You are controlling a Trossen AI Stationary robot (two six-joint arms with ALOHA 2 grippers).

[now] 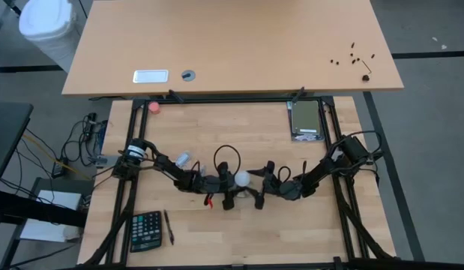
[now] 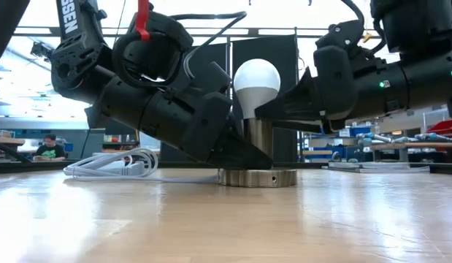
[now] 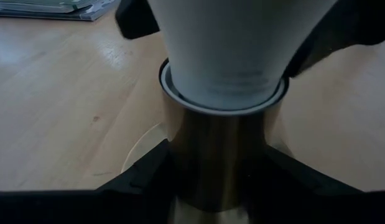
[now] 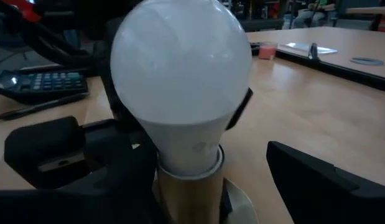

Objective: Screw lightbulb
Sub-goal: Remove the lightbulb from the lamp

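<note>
Mid-frame, the lightbulb (image 2: 256, 82) stands in its metal holder (image 2: 257, 155); left pincer (image 3: 211, 180) clasps the holder, right pincer (image 4: 180, 168) spread around it.

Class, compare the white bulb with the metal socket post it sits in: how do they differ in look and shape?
The matte white rounded lightbulb swells to a globe; the shiny brass-coloured metal socket post is a straight cylinder. The lightbulb sits on top, free of the table; the post stands on a flat round base. The left gripper clasps the post, not the lightbulb. Both stand upright, in line.
</note>
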